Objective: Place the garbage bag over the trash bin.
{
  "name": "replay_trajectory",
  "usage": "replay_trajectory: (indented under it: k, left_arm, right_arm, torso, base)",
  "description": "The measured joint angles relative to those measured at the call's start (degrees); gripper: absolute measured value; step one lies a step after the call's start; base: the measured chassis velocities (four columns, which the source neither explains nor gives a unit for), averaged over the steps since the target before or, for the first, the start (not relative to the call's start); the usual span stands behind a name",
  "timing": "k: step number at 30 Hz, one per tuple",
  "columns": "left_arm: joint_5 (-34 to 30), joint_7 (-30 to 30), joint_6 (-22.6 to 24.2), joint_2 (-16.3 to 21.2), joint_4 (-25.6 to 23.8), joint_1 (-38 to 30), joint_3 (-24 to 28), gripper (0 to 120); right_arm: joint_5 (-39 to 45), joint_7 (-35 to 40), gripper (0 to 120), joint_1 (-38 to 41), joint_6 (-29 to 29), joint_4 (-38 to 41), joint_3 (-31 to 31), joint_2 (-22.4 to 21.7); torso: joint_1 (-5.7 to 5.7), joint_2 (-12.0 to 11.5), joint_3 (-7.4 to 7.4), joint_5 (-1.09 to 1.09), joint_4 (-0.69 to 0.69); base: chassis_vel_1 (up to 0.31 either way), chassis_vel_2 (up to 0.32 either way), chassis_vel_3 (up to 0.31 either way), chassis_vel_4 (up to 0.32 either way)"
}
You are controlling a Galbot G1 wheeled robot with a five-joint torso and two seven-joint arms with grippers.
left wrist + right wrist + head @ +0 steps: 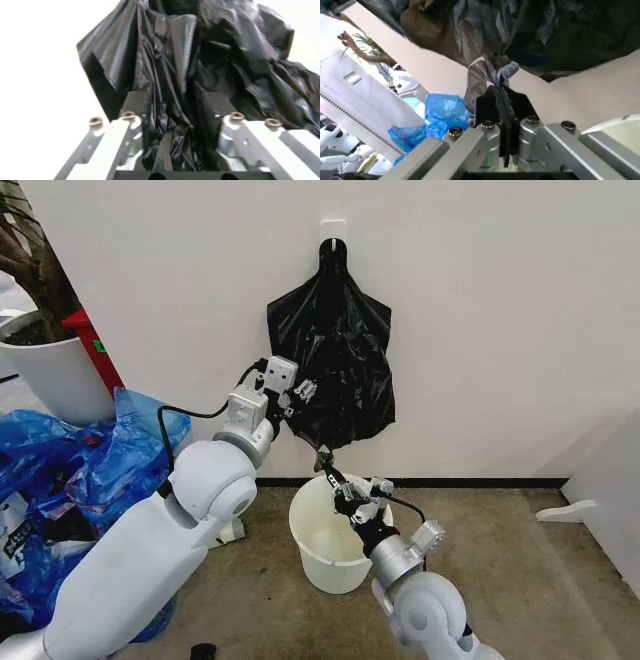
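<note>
Right gripper (330,477) pinched the garbage bag (335,370) bottom above the trash bin (325,545); left gripper (297,398), partly open, straddled film and should close before pulling.

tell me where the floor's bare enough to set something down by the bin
Bare floor lies right of the trash bin, out to the white panel. Left is crowded with blue bags. Above the bin, both grippers, left and right, work the garbage bag.
</note>
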Motion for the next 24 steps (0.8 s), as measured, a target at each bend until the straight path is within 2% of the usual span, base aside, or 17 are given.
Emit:
replay_trajectory:
  k: [2,5,6,8,12,16,17,19,24]
  left_arm:
    - [-0.02,0.03,-0.23,-0.41,0.21,0.14,-0.88,25]
    - [-0.33,0.24,-0.62,-1.91,0.58,0.93,-4.76,10]
    - [-0.33,0.24,-0.62,-1.91,0.58,0.93,-4.76,10]
    - [-1.42,0.61,-0.76,-2.46,0.44,1.92,-8.36,0]
    - [-3.05,0.44,-0.88,-2.74,-0.01,2.38,-9.57,0]
    - [-3.58,0.44,-1.67,-3.39,-0.12,3.08,-9.76,0]
    - [-3.58,0.44,-1.67,-3.39,-0.12,3.08,-9.76,0]
    - [-3.85,0.52,-2.47,-3.56,-0.04,3.4,-9.59,0]
    - [-4.44,1.28,-3.78,-3.55,0.15,3.61,-9.44,0]
  right_arm:
    - [-0.01,-0.02,0,-0.04,0.03,0.04,0.08,-0.01]
    - [-0.35,-0.15,0,-0.24,0.3,0.0,0.55,0.07]
    - [-0.35,-0.15,0,-0.24,0.3,0.0,0.55,0.07]
    - [-0.76,-0.36,0,-0.81,0.48,0.0,1.17,0.06]
    - [-0.62,-1.34,1,-1.42,0.32,0.68,1.89,0.0]
    - [0.35,-1.62,16,-1.31,-0.74,4.36,2.37,-0.31]
    - [0.35,-1.62,16,-1.31,-0.74,4.36,2.37,-0.31]
    - [0.05,-1.44,26,-2.05,-1.54,6.49,2.54,-1.05]
    - [-5.76,-1.68,46,-7.45,-2.28,12.66,2.64,-3.89]
  torso:
    - [0.0,0.0,0.0,0.0,0.0]
    - [0.0,0.0,0.0,0.0,-0.01]
    - [0.0,0.0,0.0,0.0,-0.01]
    - [0.0,0.0,0.0,0.0,0.02]
    - [0.0,0.0,0.0,0.0,0.0]
    - [0.0,0.0,0.0,0.0,0.01]
    - [0.0,0.0,0.0,0.0,0.01]
    - [0.0,0.0,0.0,0.0,0.01]
    - [0.0,0.0,0.0,0.0,-0.01]
  base:
    - [0.0,0.0,0.0,0.0]
    - [0.0,0.0,0.0,0.0]
    - [0.0,0.0,0.0,0.0]
    - [0.0,0.0,0.0,0.0]
    - [0.0,0.0,0.0,0.0]
    - [0.0,0.0,0.0,0.0]
    - [0.0,0.0,0.0,0.0]
    - [0.0,0.0,0.0,0.0]
    - [0.0,0.0,0.0,0.0]
